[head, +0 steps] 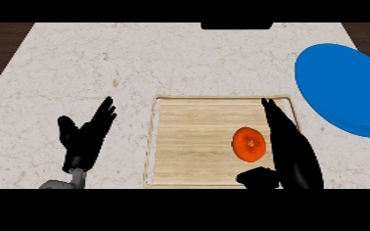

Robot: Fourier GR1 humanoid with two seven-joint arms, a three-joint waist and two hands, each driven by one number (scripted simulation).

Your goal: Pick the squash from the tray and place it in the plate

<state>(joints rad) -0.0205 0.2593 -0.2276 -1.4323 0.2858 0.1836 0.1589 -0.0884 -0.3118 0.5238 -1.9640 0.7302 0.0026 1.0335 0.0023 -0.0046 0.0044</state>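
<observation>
An orange round squash (248,143) lies on the wooden tray (188,137), toward its right side. My right hand (290,147) hovers over the tray's right edge, fingers straight and pointing away, thumb low near the tray's front; the squash sits just left of the palm, apart from it or barely touching. A blue plate (336,88) lies at the counter's right edge, partly cut off by the view. My left hand (85,136) rests open left of the tray, fingers up.
The pale marble counter (145,63) stretches behind and left of the tray. A dark object (236,26) sits at the counter's far edge. Dark wood shows beyond the counter's corners.
</observation>
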